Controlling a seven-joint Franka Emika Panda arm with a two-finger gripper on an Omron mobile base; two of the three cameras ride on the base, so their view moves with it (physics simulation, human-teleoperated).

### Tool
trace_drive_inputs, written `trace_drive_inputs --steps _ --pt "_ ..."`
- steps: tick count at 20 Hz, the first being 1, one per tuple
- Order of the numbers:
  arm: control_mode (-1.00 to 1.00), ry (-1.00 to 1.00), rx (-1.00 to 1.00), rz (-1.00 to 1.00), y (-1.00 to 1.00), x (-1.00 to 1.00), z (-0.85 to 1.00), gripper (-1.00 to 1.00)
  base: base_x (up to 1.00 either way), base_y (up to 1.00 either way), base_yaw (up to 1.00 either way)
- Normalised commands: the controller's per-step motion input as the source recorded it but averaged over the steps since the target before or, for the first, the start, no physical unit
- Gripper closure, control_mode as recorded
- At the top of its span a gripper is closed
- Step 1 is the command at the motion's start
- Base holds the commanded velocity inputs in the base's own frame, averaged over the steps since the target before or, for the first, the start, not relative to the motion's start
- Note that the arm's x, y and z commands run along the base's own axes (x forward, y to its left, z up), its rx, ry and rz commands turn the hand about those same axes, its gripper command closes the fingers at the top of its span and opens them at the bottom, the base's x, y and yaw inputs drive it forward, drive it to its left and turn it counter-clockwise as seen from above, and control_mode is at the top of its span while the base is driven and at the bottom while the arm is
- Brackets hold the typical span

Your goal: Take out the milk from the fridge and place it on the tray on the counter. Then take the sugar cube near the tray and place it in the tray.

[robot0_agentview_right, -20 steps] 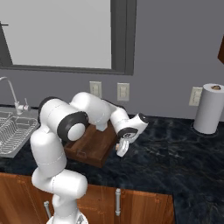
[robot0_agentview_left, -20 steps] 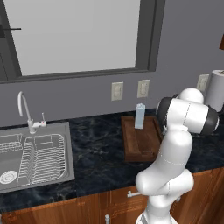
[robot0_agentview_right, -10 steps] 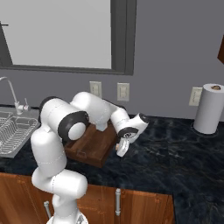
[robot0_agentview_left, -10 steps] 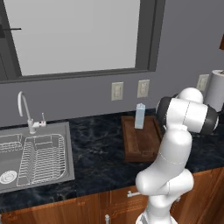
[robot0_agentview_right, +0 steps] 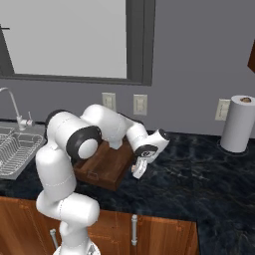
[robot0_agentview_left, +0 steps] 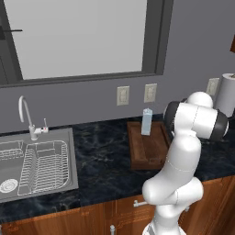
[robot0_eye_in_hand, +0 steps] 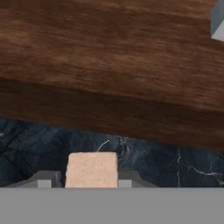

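The sugar cube (robot0_eye_in_hand: 92, 169), a small beige block, lies on the black counter (robot0_eye_in_hand: 175, 166) just beside the rim of the dark wooden tray (robot0_eye_in_hand: 109, 65). My gripper (robot0_eye_in_hand: 89, 179) reaches down over the cube, with one finger pressed against each side of it. In the right base view the gripper (robot0_agentview_right: 138, 172) hangs low at the tray's (robot0_agentview_right: 102, 167) right edge. The pale blue milk (robot0_agentview_left: 147, 121) carton stands upright at the far end of the tray (robot0_agentview_left: 147, 151), and a corner of the milk (robot0_eye_in_hand: 218, 19) shows in the hand view.
A steel sink with a dish rack (robot0_agentview_left: 32, 165) and a faucet (robot0_agentview_left: 27, 117) sit to the left on the counter (robot0_agentview_left: 101, 160). A paper towel roll (robot0_agentview_right: 238, 124) stands at the back right. Wall outlets (robot0_agentview_right: 139, 104) are behind the tray.
The fingers have stayed around the sugar cube. The arm, tray and milk have stayed where they were.
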Motion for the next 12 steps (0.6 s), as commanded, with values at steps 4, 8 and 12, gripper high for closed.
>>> trace_drive_inputs --steps 4,8,12 --pt "-1.00 0.00 0.00 0.00 0.00 -0.02 -0.06 1.00 0.00 0.00 0.00" --pt "-1.00 0.00 0.00 0.00 0.00 -0.33 0.17 1.00 0.00 0.00 0.00" --pt "-1.00 0.01 0.00 0.00 0.00 -0.24 0.25 1.00 0.00 0.00 0.00"
